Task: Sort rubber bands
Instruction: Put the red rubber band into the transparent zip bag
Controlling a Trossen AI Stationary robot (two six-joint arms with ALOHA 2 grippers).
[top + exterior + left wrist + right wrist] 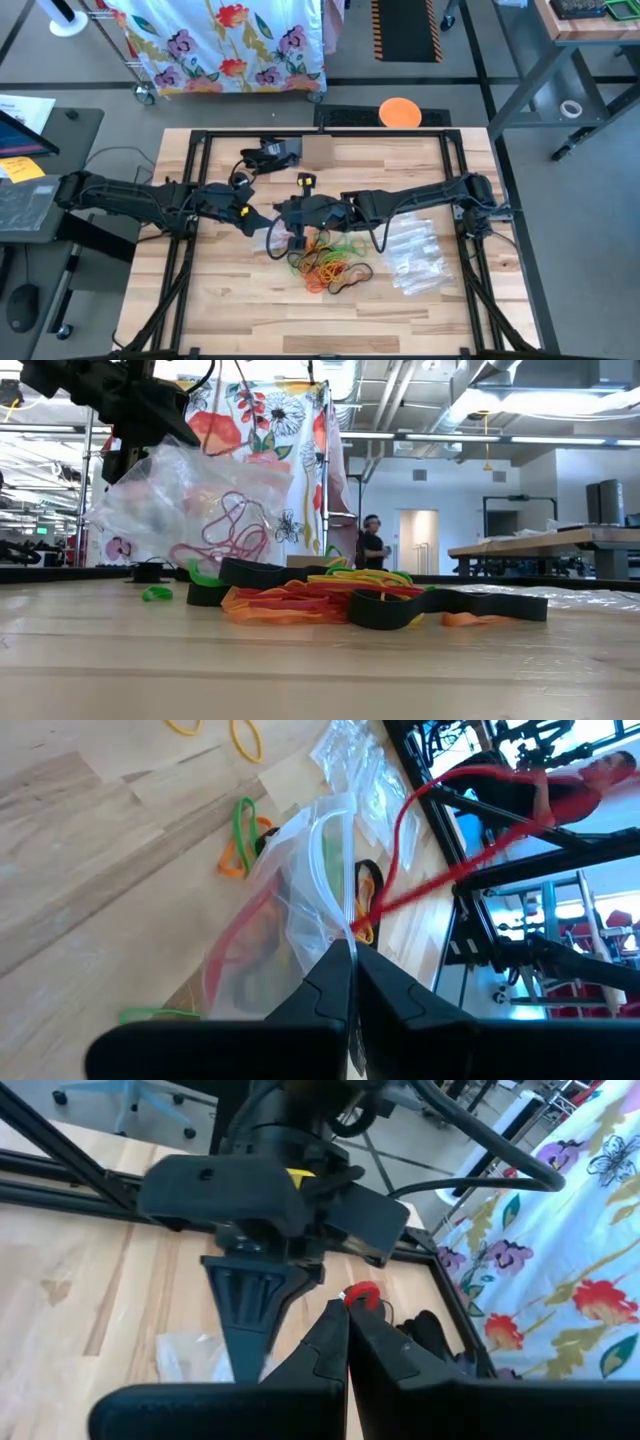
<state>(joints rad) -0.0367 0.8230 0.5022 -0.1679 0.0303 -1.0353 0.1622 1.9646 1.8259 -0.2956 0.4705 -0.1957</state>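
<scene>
Rubber bands (330,265): light, limp, tangled loops heaped at table centre, best pinched singly at a free edge. Left gripper (352,948), fingers pressed together, pinches a clear bag (290,900) holding some bands; right gripper (347,1312), clamped on a red band (361,1294), hangs close. Spare bags (415,255) lie beyond.

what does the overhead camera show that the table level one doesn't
Only the high view shows both arms across the table, left hand and right hand meeting shut above the rubber bands, and the spare bags on the table. Only the low view shows a red band inside the lifted bag, a stray green band lying apart, and a person far behind. Both show the band pile and flowered cloth.
</scene>
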